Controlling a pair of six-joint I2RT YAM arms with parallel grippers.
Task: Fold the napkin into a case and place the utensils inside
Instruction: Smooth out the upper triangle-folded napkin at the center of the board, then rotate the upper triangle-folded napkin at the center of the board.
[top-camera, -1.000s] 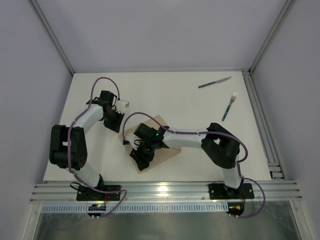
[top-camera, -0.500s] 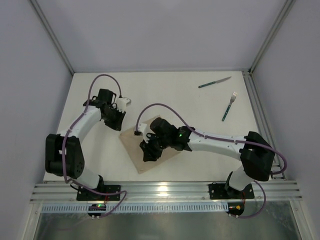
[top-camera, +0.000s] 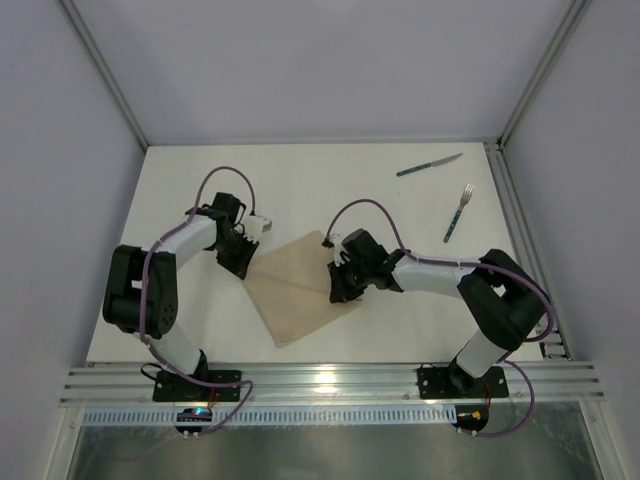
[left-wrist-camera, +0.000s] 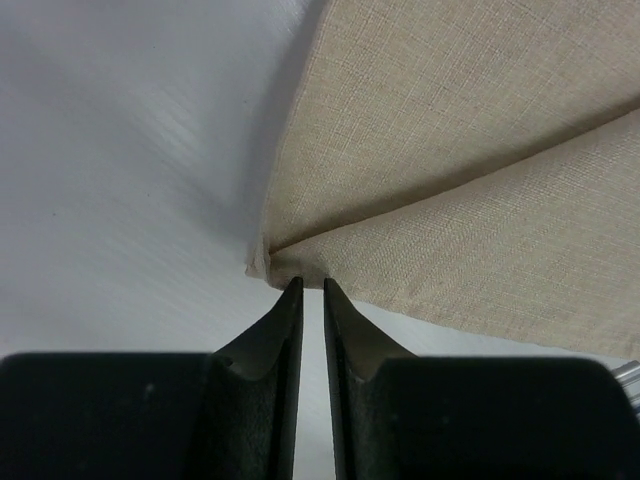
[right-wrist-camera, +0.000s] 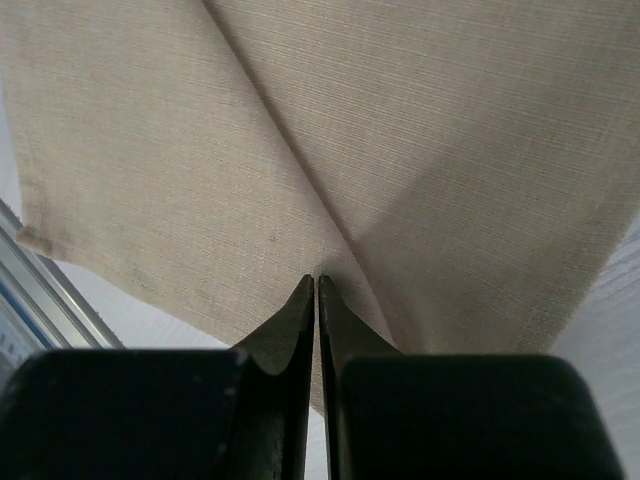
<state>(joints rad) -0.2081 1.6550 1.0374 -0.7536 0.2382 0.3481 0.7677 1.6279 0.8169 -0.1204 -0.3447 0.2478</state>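
Note:
The beige napkin (top-camera: 295, 285) lies folded near the table's middle. My left gripper (top-camera: 243, 264) is at its left corner. In the left wrist view its tips (left-wrist-camera: 312, 284) stand a narrow slit apart on the napkin's (left-wrist-camera: 450, 150) edge, where two layers meet. My right gripper (top-camera: 338, 287) sits on the cloth's right part. In the right wrist view its jaws (right-wrist-camera: 317, 280) are shut, over the napkin (right-wrist-camera: 400, 130) beside a single fold line. The green-handled knife (top-camera: 428, 165) and fork (top-camera: 459, 213) lie apart at the far right, away from both grippers.
An aluminium rail (top-camera: 320, 380) runs along the near edge, by the arm bases. Another rail (top-camera: 520, 230) lines the right side, close to the fork. White walls close in the table on three sides.
My right arm swung from the napkin's left part to its right part and its jaws closed. My left gripper came down to the napkin's left corner. More of the cloth shows.

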